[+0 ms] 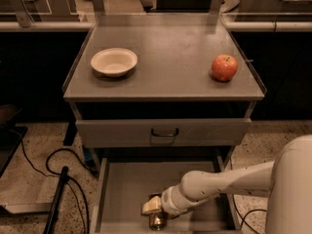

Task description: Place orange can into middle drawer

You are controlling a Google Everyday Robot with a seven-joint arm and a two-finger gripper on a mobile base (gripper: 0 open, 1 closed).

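The orange can (pixel 157 222) shows as a small gold-brown can with a shiny end, low in the open middle drawer (pixel 126 186), close to the drawer's front edge and near its centre. My gripper (pixel 154 212) reaches in from the right at the end of my white arm (pixel 219 184). It sits right at the can, touching or just over its top. The can's far side is hidden behind the gripper.
On the cabinet top stand a white bowl (pixel 113 61) at the left and a red-orange apple (pixel 224 67) at the right. The closed top drawer front with a black handle (pixel 164 132) hangs above the open drawer. Black cables (pixel 53 167) lie on the floor to the left.
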